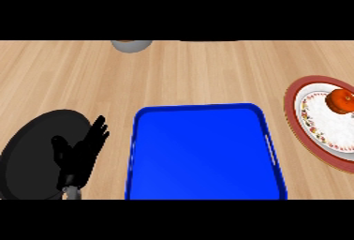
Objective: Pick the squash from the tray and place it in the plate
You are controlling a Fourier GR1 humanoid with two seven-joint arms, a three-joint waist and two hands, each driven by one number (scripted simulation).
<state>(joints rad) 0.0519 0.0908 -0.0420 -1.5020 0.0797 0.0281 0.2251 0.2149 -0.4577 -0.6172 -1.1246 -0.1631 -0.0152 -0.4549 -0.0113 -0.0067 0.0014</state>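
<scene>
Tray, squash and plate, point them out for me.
tray (204,154), head view, bare blue floor.
squash (340,99), head view, its orange top.
plate (326,125), head view, bare white centre.

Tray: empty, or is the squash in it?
Empty: the tray shows only bare blue inside. The squash lies on the plate at right.

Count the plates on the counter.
1. A black pan, not a plate, is at the left, under the left hand; a red-rimmed plate at the right edge, holding the squash. The grey thing at the top is cropped.
</scene>
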